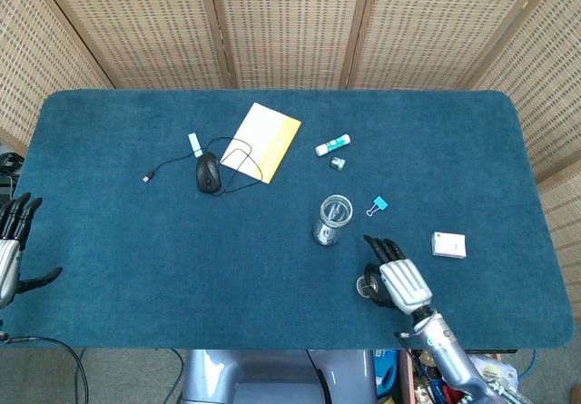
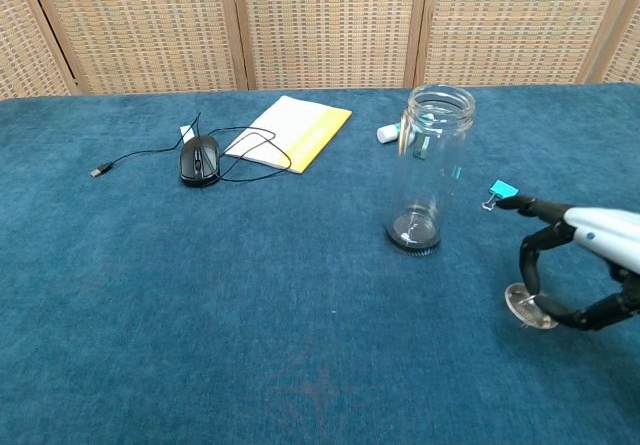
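The right hand [image 2: 585, 265] pinches the lid [image 2: 528, 306] off the table's [image 1: 109, 241] near right — just right of the open jar [image 2: 428, 170] — the pickup step; next, I judge, carrying it squarely over the jar's mouth.

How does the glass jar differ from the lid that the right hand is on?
The jar stands upright and open-mouthed, apart from any hand; the lid is pinched by the right hand and looks tilted, just off the table. The jar is tall and see-through all the way up; the lid is a low, flat disc. Both are round and clear or silvery.
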{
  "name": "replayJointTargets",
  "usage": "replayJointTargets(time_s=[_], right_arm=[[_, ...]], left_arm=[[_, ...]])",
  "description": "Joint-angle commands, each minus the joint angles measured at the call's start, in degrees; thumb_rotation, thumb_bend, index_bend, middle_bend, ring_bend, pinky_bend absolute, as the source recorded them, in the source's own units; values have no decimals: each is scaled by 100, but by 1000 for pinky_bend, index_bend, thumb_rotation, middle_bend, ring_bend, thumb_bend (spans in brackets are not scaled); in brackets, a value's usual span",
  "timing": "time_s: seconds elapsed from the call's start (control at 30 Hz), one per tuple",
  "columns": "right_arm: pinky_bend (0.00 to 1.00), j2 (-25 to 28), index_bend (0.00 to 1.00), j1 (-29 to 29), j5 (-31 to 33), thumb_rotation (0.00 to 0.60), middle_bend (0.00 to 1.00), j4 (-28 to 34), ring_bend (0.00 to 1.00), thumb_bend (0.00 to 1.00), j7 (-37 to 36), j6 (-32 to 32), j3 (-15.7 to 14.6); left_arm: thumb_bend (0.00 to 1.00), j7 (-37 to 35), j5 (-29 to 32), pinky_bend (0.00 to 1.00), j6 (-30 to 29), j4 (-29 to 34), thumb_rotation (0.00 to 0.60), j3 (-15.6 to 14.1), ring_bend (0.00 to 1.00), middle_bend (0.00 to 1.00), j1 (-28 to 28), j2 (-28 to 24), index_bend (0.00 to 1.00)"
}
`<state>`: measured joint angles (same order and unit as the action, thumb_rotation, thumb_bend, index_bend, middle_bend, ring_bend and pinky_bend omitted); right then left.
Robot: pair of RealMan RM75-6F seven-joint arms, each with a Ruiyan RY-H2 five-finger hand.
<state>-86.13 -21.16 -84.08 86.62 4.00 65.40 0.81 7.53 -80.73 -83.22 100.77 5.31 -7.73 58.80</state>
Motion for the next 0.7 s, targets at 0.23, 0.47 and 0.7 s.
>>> replayJointTargets(time_s=[0.23,0.47,0.7], right_arm=[[0,996,665,212,-347,600,0,885,0,607,52,633,10],[0,1802,670,145,-99,600,0,1628,0,619,176,852,496],[0,2227,670,-173,426,600,0,2110,0,619,363,735,1147]], left_arm=[[55,-40,2,0,-17,7,600,-2,0,0,11,-18,0],[55,-59,-19,0,-38,20,600,-8,0,0,19,-31,0],[54,-68,28,0,-14,12,600,8,0,0,9,-34,0]])
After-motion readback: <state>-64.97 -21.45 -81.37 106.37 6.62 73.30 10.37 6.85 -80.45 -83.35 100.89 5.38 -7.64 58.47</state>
